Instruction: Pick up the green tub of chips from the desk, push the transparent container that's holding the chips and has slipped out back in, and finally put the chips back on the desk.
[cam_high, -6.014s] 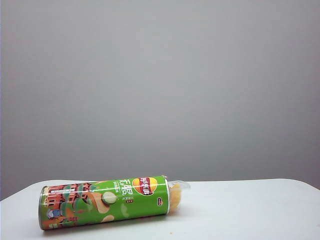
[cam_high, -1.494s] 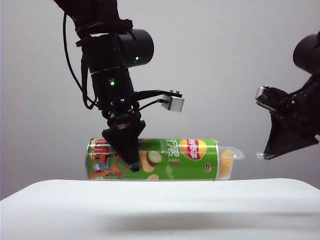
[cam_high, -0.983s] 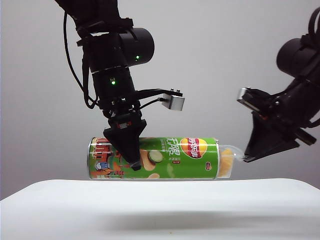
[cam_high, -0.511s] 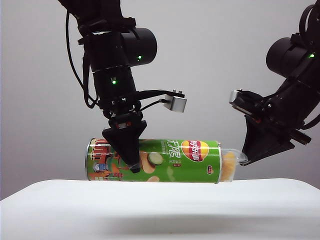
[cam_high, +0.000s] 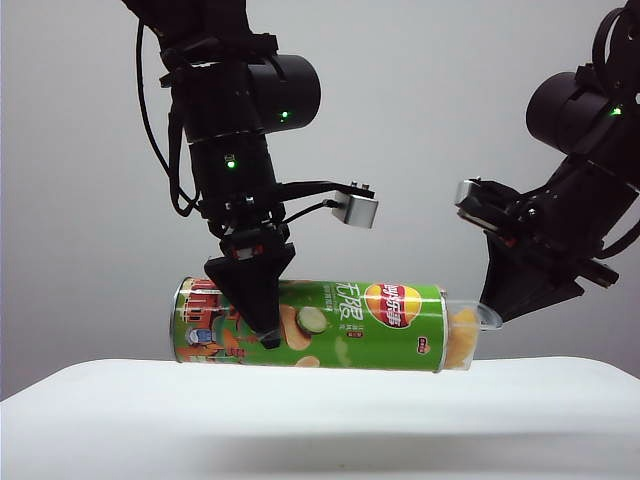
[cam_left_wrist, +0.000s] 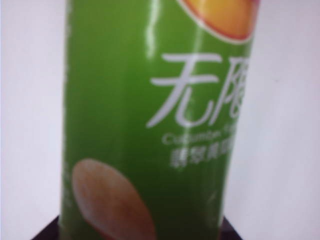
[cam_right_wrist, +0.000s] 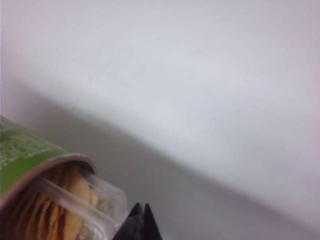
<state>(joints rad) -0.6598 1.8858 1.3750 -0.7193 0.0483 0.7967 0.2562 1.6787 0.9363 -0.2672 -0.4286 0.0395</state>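
Above the white desk (cam_high: 320, 420), the green tub of chips (cam_high: 340, 325) is held lying level in the air, clear of the tabletop, by the left gripper (cam_high: 252, 300). That gripper comes down from above, on the left of the exterior view, and its dark fingers (cam_high: 262, 310) are clamped across the can near the end printed with reddish building artwork. The red-yellow round logo and white lettering are turned toward the exterior camera. From the left wrist view the same tub of chips (cam_left_wrist: 155, 120) fills most of the picture, with white characters and a printed crisp on its green wall; only dark corners of the gripper are seen there.

At the can's open, metal-rimmed end, on the right, the transparent container (cam_high: 470, 325) sticks out a short way, and the pale yellow chips (cam_high: 458, 335) are seen stacked through its clear wall. The right gripper (cam_high: 492, 318) is placed just at the container's rounded lip; actual contact cannot be confirmed. In the right wrist view its tips (cam_right_wrist: 141, 212) are pressed together into one dark point beside the container (cam_right_wrist: 100, 200), with the chips (cam_right_wrist: 55, 205) behind the plastic.
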